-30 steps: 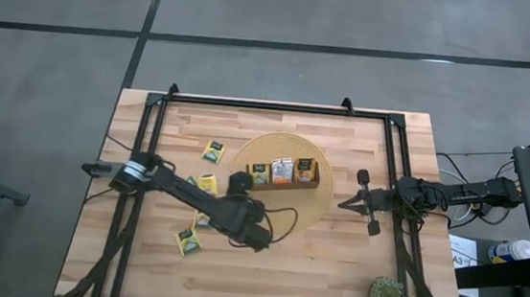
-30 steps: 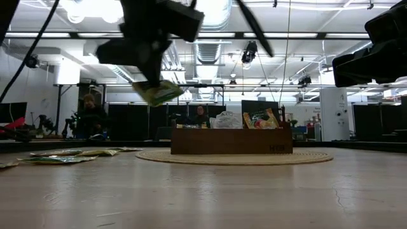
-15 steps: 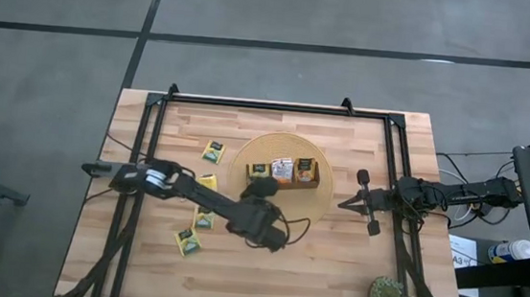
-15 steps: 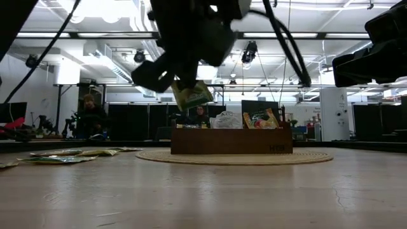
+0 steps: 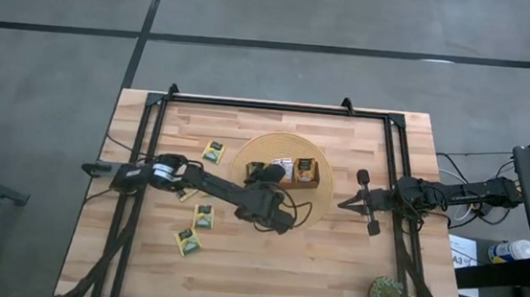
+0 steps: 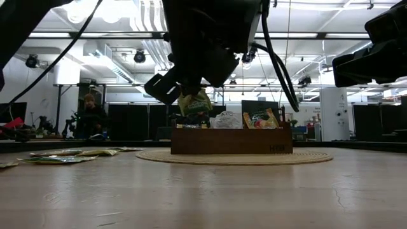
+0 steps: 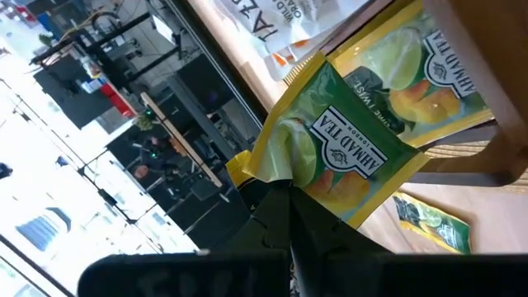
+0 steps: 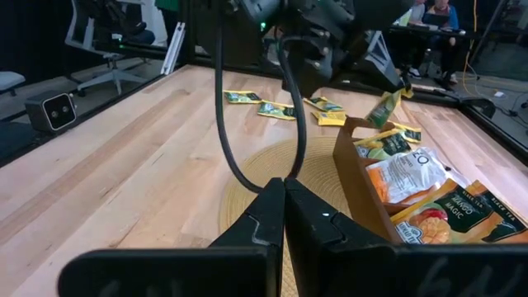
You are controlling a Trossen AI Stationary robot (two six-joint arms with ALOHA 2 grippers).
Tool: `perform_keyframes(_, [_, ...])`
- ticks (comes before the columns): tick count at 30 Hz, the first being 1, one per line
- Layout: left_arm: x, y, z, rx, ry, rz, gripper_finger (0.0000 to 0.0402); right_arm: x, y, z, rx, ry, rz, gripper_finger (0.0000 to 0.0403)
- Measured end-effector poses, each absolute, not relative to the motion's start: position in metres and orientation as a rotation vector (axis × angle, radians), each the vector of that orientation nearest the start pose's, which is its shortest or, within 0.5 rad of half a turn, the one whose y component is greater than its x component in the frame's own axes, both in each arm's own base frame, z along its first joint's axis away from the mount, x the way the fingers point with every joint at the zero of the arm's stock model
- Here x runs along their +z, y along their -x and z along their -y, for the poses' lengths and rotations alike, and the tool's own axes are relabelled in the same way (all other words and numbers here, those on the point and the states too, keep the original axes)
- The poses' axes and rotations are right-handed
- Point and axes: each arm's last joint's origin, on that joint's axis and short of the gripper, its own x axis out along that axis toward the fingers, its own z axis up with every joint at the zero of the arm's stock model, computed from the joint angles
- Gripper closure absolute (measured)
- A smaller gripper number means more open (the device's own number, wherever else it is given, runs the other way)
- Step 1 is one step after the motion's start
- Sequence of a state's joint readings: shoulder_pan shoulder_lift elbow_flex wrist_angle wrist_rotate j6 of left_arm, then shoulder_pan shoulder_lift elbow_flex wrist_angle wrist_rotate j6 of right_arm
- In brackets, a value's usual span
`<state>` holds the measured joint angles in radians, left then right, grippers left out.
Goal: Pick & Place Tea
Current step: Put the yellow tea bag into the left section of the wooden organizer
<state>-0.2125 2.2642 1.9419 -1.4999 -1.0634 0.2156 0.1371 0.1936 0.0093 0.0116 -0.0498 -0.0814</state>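
Left end effector point(image 6: 191, 89) holds a tea packet point(image 7: 346, 157) over the tray point(image 5: 308, 183).
I see my left end effector clamped on a yellow-green packet reading "AHMAD TEA LONDON", hanging just above the tray's left compartment on the round mat point(image 5: 319, 209). In the tray, an orange packet point(image 8: 450, 216) reads "MANGO MAGIC". More packets point(image 5: 213, 151) lie loose on the worktop point(image 5: 331, 270). My right end effector point(image 5: 368, 204) waits closed and empty at the worktop's right side.

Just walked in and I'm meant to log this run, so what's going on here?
The left gripper is shut on a yellow-green tea packet, holding it above the left end of the brown wooden tray on the round woven mat. More packets lie on the wooden table. The right gripper waits shut, off to the right.
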Motion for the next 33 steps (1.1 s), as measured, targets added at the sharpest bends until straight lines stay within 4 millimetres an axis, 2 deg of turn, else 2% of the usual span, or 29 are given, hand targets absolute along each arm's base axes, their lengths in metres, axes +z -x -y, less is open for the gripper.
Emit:
perform_keyframes(12, [0.199, -0.418, 0.061, 0.351, -1.277, -1.621, 0.0401, 0.152, -0.107, -0.016, 0.194, 0.088, -0.164, 0.0394])
perform_keyframes(24, [0.176, -0.411, 0.053, 0.302, -1.282, -1.694, 0.0401, 0.152, -0.107, -0.016, 0.193, 0.089, -0.164, 0.0394])
perform_keyframes(33, [0.174, -0.414, 0.053, 0.287, -1.297, -1.675, 0.0401, 0.152, -0.107, -0.016, 0.193, 0.088, -0.164, 0.0394])
